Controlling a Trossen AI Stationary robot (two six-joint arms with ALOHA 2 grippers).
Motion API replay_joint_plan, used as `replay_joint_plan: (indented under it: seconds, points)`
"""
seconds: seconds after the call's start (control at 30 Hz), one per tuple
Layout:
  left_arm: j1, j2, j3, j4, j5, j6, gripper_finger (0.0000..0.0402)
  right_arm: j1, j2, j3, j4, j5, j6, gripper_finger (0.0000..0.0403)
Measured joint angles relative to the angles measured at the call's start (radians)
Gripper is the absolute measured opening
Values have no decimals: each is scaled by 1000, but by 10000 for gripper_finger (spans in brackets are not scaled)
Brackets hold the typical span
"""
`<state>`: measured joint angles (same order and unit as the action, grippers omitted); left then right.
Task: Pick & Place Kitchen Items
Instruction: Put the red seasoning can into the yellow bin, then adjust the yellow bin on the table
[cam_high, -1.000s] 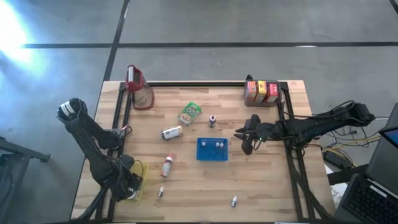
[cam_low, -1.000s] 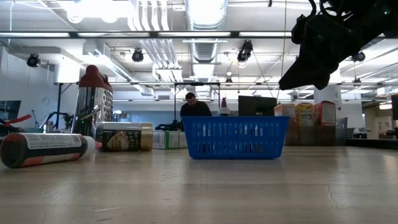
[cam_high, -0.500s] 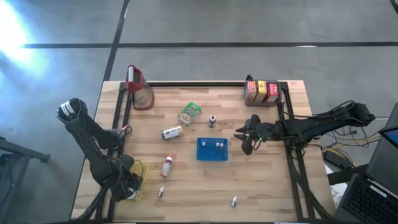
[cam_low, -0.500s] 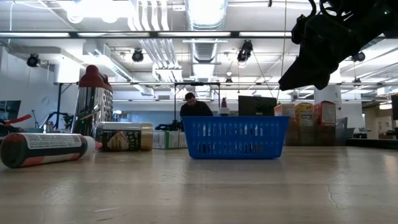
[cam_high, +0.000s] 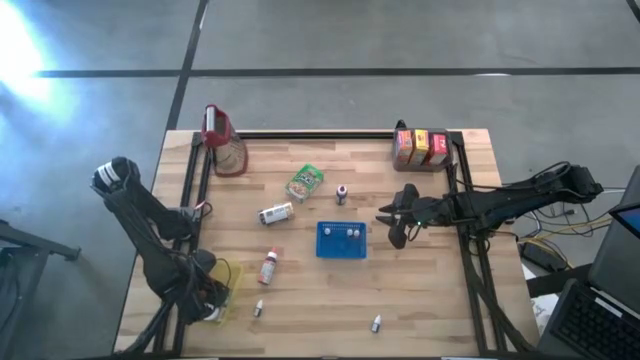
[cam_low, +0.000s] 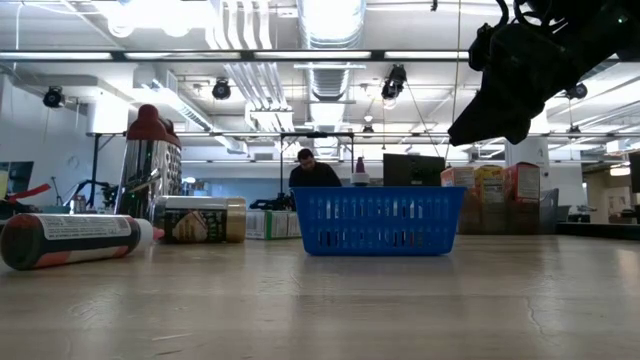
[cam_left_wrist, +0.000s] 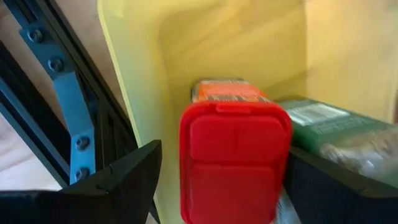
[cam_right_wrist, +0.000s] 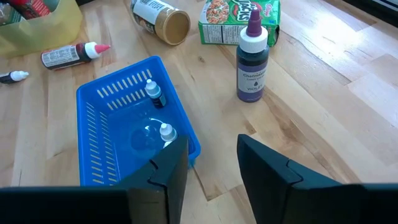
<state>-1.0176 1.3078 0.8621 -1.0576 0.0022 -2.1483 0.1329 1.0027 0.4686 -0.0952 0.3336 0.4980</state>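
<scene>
A red-capped jar and a green packet are seen in the yellow bin, between the spread left gripper fingers. Two small bottles lie in the blue tray; the slightly parted right gripper hangs beside it, empty.

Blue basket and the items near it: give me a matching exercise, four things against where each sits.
1 purple bottle
2 two tiny bottles
3 green carton
4 red-lidded container

a in the yellow bin
b lying flat on the table
c upright on the table
d in the blue basket

Pairs: 1-c, 2-d, 3-b, 4-a
</scene>
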Motion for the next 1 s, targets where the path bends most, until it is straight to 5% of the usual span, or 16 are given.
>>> replay_joint_plan:
  seconds: [0.3,0.53,1.0]
  points:
    - [0,-21,40,-30,6,-13,316,0,0,0,1,0,0,98]
    - [0,-27,113,-236,12,-49,316,0,0,0,2,0,0,77]
    - [20,-40,179,-288,-41,98,314,0,0,0,5,0,0,74]
